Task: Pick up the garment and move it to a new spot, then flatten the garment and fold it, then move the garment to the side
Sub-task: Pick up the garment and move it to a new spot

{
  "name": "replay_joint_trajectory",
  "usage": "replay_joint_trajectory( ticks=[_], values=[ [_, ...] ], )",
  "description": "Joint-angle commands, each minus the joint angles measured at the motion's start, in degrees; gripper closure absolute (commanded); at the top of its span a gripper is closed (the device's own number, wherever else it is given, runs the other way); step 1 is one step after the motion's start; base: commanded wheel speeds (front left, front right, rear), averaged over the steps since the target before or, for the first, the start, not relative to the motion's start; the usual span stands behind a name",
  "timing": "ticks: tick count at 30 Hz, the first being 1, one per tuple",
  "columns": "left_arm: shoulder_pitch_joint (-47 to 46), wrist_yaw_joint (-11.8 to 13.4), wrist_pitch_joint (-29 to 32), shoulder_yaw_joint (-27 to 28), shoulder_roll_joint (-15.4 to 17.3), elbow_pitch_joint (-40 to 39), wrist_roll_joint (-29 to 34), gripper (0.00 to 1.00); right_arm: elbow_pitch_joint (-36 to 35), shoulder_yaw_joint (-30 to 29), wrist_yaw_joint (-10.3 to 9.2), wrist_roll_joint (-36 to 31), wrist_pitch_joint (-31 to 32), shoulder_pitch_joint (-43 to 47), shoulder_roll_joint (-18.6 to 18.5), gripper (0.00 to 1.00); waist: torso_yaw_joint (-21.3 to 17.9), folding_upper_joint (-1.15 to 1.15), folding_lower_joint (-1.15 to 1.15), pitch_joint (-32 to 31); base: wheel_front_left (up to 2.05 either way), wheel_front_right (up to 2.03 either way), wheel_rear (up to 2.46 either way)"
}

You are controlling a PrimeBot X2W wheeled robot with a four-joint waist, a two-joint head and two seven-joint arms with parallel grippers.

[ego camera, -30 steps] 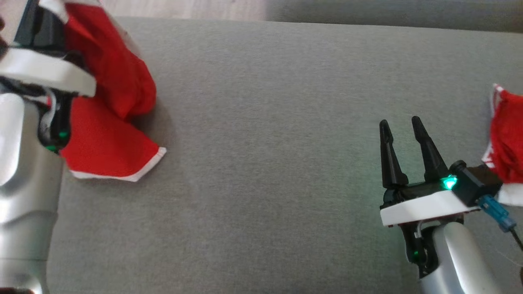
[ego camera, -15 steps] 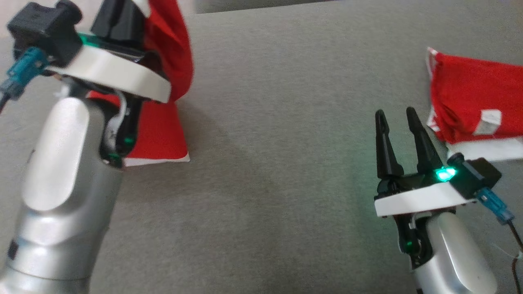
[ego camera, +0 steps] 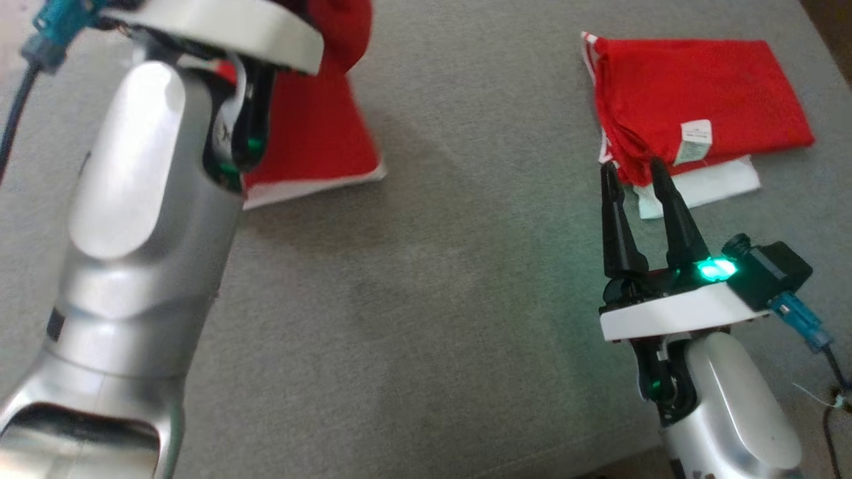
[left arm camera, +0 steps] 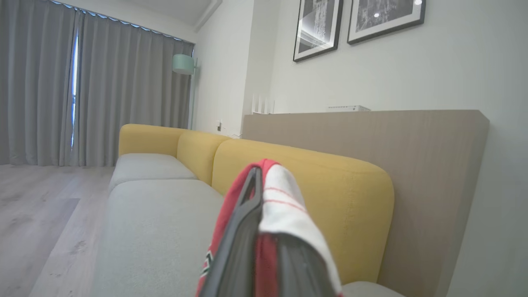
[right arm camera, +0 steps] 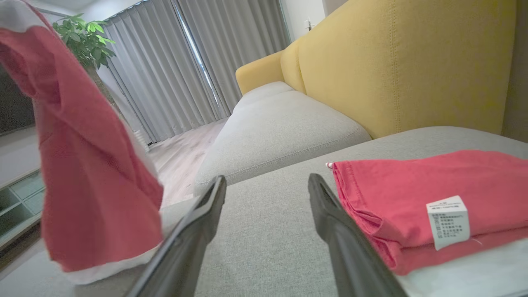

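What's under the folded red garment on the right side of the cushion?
A white layer pokes out beneath the folded red garment along its near edge, both lying on the grey cushion. How far the white runs underneath is covered by the red cloth.

Light: soft, even, daylight behind curtains (left arm camera: 37, 90).
Shadow: faint beside the hanging garment (ego camera: 313, 140).
Glow: green lamp (ego camera: 715, 269) tints cushion (ego camera: 432, 299).
Blur: close foreground soft in wrist views.
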Motion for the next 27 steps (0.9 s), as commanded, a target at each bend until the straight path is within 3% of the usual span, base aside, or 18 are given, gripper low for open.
replay_joint_trajectory(
  ticks=[1,5,6,7,15,22,27],
  values=[
    [-2.78,0.24,-0.49,2.28,1.33,-1.22,-0.06,1.0,-2.21,1.39,0.39,0.37,-0.6,-1.75,-0.06,0.0,-0.65,0.0,0.0,0.41,0.0,0.0,0.0],
    [-4.87,0.04,-3.68,2.92,1.25,3.26,0.28,1.0,-2.41,1.99,0.39,0.98,-0.6,-1.93,-0.06,0.0,-1.37,0.0,0.0,0.79,0.0,0.0,0.0],
    [-5.11,-0.23,-4.3,2.98,1.14,4.55,0.11,0.73,-2.45,2.02,0.39,1.09,-0.6,-1.97,-0.06,0.0,-1.38,0.0,0.0,0.84,0.0,0.0,0.0],
    [-5.17,-0.7,-4.36,2.76,1.12,6.07,-0.05,0.0,-2.47,1.99,0.39,1.16,-0.6,-2.0,-0.06,0.0,-1.32,0.0,0.0,0.87,0.0,0.0,0.0],
    [-4.57,-2.95,-6.5,1.19,2.35,14.06,0.59,0.0,-2.22,1.28,0.39,0.22,-0.61,-1.8,-0.06,0.0,1.31,0.0,0.0,0.35,0.0,0.0,0.0],
    [-2.24,-7.46,-5.33,-4.78,4.69,16.48,2.65,0.0,-1.71,0.26,0.39,-0.75,-0.61,-1.75,-0.06,0.0,5.11,0.0,0.0,-1.26,0.0,0.0,0.0],
    [0.78,-8.57,-4.4,-7.31,6.53,16.37,1.94,0.0,-1.28,-0.18,0.39,-1.06,-0.61,-1.22,-0.06,0.0,7.63,0.0,0.0,-2.7,0.0,0.0,0.0]
  ],
)
